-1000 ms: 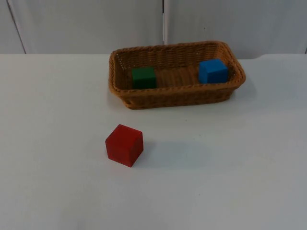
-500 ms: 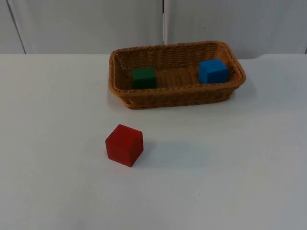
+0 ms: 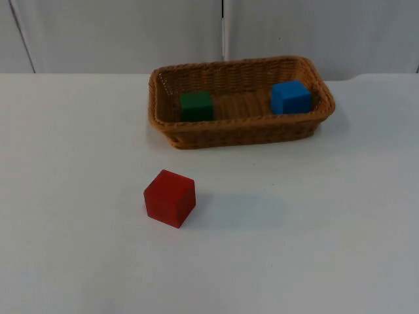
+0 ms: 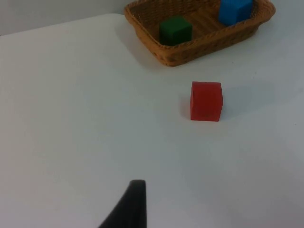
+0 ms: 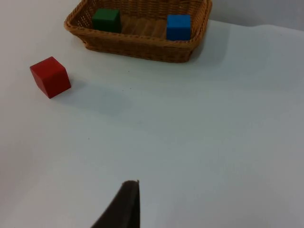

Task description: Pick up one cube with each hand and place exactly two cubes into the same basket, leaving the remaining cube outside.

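Woven brown wicker forms the oblong basket (image 3: 241,134), which sits on the white desk (image 3: 78,196) toward the grey partition wall (image 3: 118,33). Inside the basket, a dark green cube (image 3: 196,105) rests at one end and a bright blue cube (image 3: 291,97) at the other, well apart, each close to the basket's wall. A red cube (image 3: 170,197) stands on the desk outside the basket, in front of its green-cube end and clear of its rim.

Judging from this layout, two cubes are in and one is out, so the task looks complete. The main risk now would be any further reach toward the basket: an arm sweeping past the red cube could nudge it, or a bump on the basket's rim could shift it and tip a cube out, spoiling the count.

The left gripper (image 4: 128,209) hangs above bare desk well short of the basket, with the red cube between it and the basket; the right gripper (image 5: 123,206) hangs likewise, also well back from the basket. One dark fingertip of each is visible, cut off at the frame edge, so whether either pair of fingers is apart or together cannot be told. Neither carries anything visible, and both arms appear to be waiting.
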{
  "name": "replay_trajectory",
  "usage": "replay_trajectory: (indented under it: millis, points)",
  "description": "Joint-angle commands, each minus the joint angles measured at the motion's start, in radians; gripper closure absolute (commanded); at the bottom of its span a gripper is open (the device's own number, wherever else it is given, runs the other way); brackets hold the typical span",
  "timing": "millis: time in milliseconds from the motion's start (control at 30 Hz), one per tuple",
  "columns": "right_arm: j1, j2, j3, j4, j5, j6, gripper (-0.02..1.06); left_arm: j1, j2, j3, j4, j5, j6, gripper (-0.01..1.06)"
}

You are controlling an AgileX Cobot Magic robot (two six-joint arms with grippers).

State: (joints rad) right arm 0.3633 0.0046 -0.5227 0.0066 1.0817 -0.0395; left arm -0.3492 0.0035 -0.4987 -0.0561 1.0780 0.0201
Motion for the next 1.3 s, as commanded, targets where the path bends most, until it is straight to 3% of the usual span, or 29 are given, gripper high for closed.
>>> replay_trajectory:
  millis: [0, 767, 1267]
  points:
    - [-0.011, -0.005, 0.007, 0.002, -0.004, 0.001, -0.01, 0.000, -0.004, 0.004, 0.002, -0.004, -0.007, 0.00]
    - [-0.315, -0.005, 0.007, 0.002, -0.004, 0.001, -0.01, 0.000, -0.004, 0.004, 0.002, -0.004, -0.007, 0.00]
    - [-0.331, -0.005, 0.007, 0.003, -0.004, 0.001, -0.01, 0.000, -0.004, 0.004, 0.002, -0.004, -0.007, 0.00]
